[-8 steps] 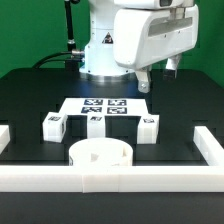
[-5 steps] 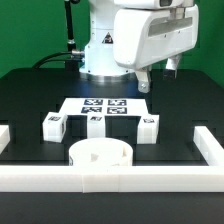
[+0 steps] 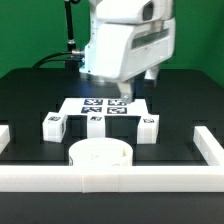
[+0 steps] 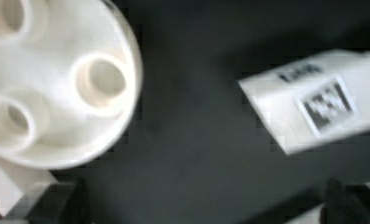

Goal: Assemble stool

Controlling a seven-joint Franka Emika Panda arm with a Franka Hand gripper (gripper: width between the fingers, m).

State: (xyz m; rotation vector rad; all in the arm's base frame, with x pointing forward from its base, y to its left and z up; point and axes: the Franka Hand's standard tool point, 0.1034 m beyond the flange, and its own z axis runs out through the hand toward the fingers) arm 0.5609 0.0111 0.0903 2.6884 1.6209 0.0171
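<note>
The stool's round white seat disc (image 3: 100, 155) lies at the front of the black table, against the front rail. The wrist view shows its sockets (image 4: 49, 90). Three short white legs with tags stand in a row behind it: one at the exterior view's left (image 3: 54, 124), one in the middle (image 3: 97, 122) and one at the right (image 3: 147, 123). One tagged leg (image 4: 324, 100) shows in the wrist view, apart from the disc. My gripper (image 3: 140, 85) (image 4: 203, 205) hangs above the table between the disc and a leg, open, with only dark table between its fingers.
The marker board (image 3: 105, 106) lies flat behind the legs, under the arm. White border rails run along the front (image 3: 150, 180), the exterior view's left (image 3: 8, 135) and its right (image 3: 208, 145). A black cable (image 3: 55, 58) trails at the back left.
The arm's hand has swung toward the exterior view's left and turned a little. The gripper stays open. The seat disc and legs have not moved.
</note>
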